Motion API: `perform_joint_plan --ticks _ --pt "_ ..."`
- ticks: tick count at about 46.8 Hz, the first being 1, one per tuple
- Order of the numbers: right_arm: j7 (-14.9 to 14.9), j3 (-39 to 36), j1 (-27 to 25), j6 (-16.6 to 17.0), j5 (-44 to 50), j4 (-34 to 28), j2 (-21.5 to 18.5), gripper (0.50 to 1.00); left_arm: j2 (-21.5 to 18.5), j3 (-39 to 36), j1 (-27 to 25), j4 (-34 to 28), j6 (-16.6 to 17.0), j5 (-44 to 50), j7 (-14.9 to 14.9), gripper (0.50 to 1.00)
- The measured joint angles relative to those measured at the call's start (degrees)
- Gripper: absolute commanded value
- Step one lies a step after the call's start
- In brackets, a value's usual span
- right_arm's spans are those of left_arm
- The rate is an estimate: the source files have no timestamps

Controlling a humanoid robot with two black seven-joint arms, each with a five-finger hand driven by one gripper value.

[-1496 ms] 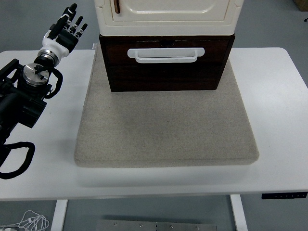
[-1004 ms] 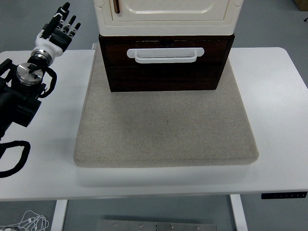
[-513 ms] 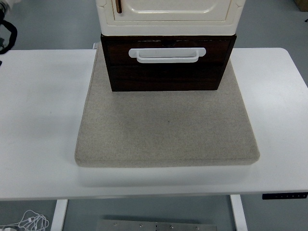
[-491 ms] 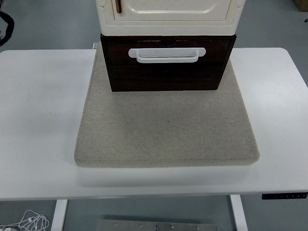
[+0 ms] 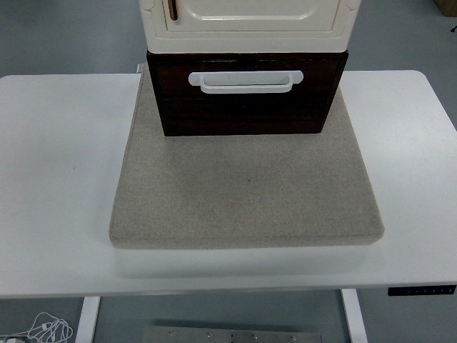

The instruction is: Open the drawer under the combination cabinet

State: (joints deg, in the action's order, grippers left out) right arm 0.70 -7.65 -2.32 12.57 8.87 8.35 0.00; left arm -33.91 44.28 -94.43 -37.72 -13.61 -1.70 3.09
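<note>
Dark drawer (image 5: 246, 103) under cream cabinet (image 5: 248, 21), on grey mat (image 5: 246, 193).

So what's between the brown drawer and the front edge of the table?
In the head view, only the grey mat lies between the drawer and the table's near edge, then a bare strip of white tabletop. Nothing rests on the mat there.

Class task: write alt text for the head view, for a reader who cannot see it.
A dark brown wooden drawer with a white bar handle sits beneath a cream cabinet on a grey felt mat, on a white table. No robot hands are in view.
</note>
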Motion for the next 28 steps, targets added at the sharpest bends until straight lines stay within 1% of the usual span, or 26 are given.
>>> perform_joint_plan --ticks 6,12,16,28 --pt "0.0 0.0 0.0 0.0 0.0 0.0 0.0 0.926 -0.2 -0.1 -2.0 -6.1 -0.1 -4.5 0.0 1.0" --pt "0.0 0.0 0.0 0.0 0.0 0.0 0.0 0.926 -0.3 -1.8 -2.9 -12.8 -0.1 -6.0 -0.4 1.0" --pt "0.0 0.0 0.0 0.0 0.0 0.0 0.0 0.926 -0.7 -5.1 -4.6 -16.7 0.2 -6.5 -0.5 1.0" --pt "0.0 0.0 0.0 0.0 0.0 0.0 0.0 0.926 -1.9 -17.0 -10.6 -24.0 -0.3 -7.3 -0.2 1.0"
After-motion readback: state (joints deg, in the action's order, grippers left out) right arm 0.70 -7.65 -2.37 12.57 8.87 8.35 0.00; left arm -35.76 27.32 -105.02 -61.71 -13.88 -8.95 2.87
